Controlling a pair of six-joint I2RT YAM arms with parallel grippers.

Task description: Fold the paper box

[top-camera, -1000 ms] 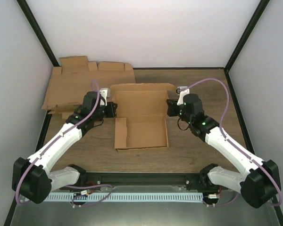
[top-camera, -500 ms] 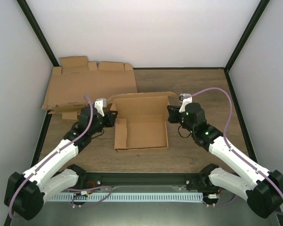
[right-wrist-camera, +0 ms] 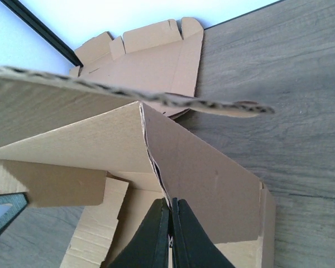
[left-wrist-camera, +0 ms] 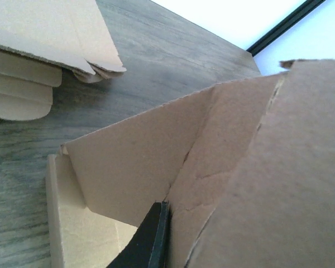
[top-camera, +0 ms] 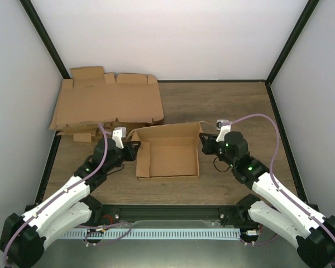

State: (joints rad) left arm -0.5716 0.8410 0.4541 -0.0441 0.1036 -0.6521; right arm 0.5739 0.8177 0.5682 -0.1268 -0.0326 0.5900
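White arms (top-camera: pixel 64 194), purple cables (top-camera: pixel 257 116), black joints (top-camera: pixel 234 146); black left tool (top-camera: pixel 132 146), right tool (right-wrist-camera: pixel 169 215).

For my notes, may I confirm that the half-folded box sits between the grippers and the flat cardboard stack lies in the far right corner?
Not quite: the top view shows the flat cardboard stack in the far left corner; the rest holds.

no writing, label, number or sign can be read; the paper box (top-camera: pixel 170 159) is unprinted.

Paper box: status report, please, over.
Both shut: left gripper, right gripper, on paper box back corners. Back wall raised, box half-formed. Nothing blocking; blank pile sits beyond.
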